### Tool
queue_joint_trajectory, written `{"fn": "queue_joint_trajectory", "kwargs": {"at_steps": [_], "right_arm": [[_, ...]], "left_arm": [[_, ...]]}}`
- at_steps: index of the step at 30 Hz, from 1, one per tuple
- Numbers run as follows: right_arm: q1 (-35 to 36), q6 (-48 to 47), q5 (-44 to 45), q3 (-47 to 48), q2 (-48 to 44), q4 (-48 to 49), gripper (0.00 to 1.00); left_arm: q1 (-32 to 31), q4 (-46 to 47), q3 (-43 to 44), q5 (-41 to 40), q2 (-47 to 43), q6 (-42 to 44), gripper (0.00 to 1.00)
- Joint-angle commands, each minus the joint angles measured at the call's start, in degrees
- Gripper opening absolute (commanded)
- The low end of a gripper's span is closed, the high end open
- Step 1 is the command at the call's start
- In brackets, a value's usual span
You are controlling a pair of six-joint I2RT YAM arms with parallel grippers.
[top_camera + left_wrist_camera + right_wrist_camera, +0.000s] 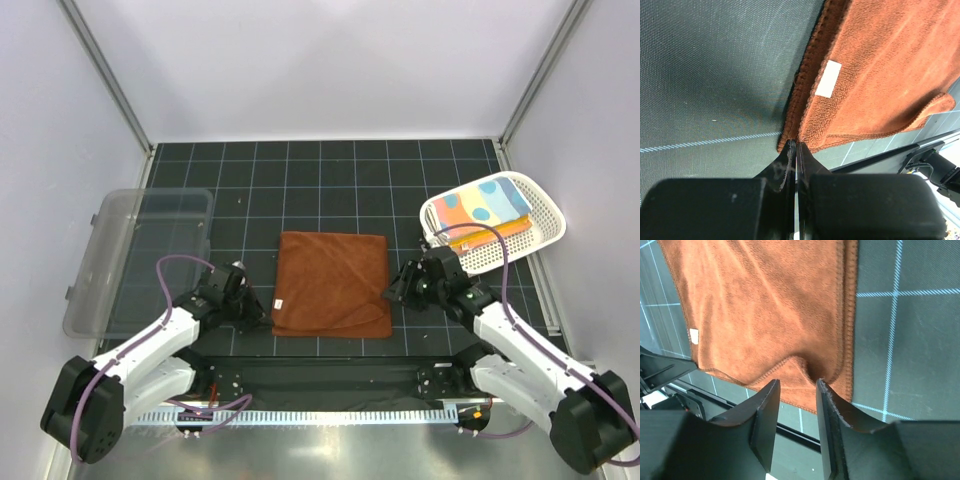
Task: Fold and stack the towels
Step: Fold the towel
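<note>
A large rust-brown towel [333,284] lies folded flat on the dark gridded mat, with a white label [828,78] near its near-left corner. My left gripper [262,305] sits at that corner. Seen from the left wrist, its jaws [794,144] are shut, with the edge of the towel [880,75] running into the tips. My right gripper [392,292] is at the near-right corner. The right wrist view shows it [797,382] open just over a small pucker in the towel [760,305], holding nothing. More towels [480,205], light blue and orange-patterned, lie in the basket.
A white perforated basket [545,225] stands at the right, close behind my right arm. A clear plastic bin [140,255] lies at the left beside my left arm. A black rail and cable strip [330,385] run along the near edge.
</note>
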Motion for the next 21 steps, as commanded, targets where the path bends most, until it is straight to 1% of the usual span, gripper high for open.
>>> {"fn": "queue_joint_trajectory", "kwargs": {"at_steps": [1,5,8,14,17,21], "right_arm": [[0.8,0.0,1.5,3.4,2.4,-0.1,0.43],[1.2,-1.0,-1.2,3.4,9.6,4.5,0.43],[2.7,-1.8,-0.7,3.8,12.9,5.7,0.46],[3.7,-3.9,-3.1,4.1,15.4,9.4,0.48],[3.8,-5.7,-5.9,4.2,16.2,11.1,0.5],[3.8,-6.8,-7.0,3.4,16.5,11.4,0.5]], "left_arm": [[-0.5,3.1,-1.0,0.5,-0.2,-0.8,0.02],[-0.8,3.8,-1.8,1.1,-0.6,-1.0,0.01],[-0.7,3.9,-2.0,0.9,-0.6,-0.9,0.01],[-0.8,4.1,-2.2,1.0,-0.4,-0.5,0.0],[-0.8,4.2,-2.2,0.8,-0.8,-0.6,0.0],[-0.9,4.2,-2.2,1.0,-0.6,-0.7,0.0]]}}
